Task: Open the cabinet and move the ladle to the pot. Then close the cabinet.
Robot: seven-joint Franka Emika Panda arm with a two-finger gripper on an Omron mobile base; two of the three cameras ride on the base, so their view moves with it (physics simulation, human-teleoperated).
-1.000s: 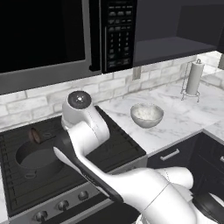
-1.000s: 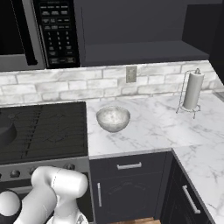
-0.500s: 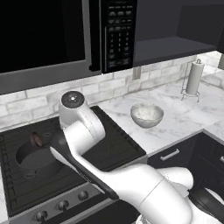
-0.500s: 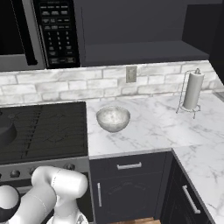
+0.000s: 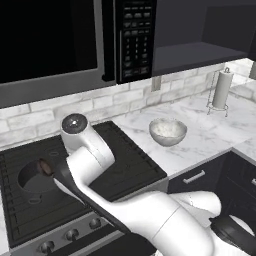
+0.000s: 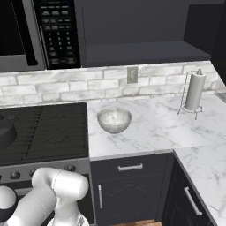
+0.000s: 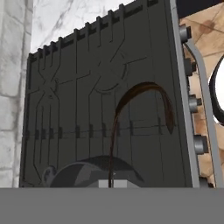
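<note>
Far left on the stove [image 5: 125,165] sits the pot [image 5: 29,181], wide and low; prob. heavy enough to stay put if nudged. The ladle [image 5: 45,167] is right at its far rim, brown cup just above or touching the pot edge, can't tell which. Ladle looks small, stiff and light, w/ a thin, smooth handle, so it could swivel or slip in a pinch. Best hold is mid-handle, a bit toward the cup, jaws across the thin shaft, not on the round cup. Gripper [image 5: 55,171] sits just beside the cup. The jaws are fully closed, and in the hand view the thin handle runs straight down to where the fingertips are, so I judge the ladle is pinched at the handle end, cup hanging out front over the burner grate. Arm pose: it rises from lower right, folds hard left and low over the stove, w/ the round wrist joint [image 5: 75,125] up and the hand dropped toward the pot. Further right is the microwave [image 5: 132,40], then the pale bowl [image 5: 167,131] on the tabletop [image 5: 210,135]. Top right, the cabinet [image 5: 200,50] stands open, dark shelf showing, not yet closed.
</note>
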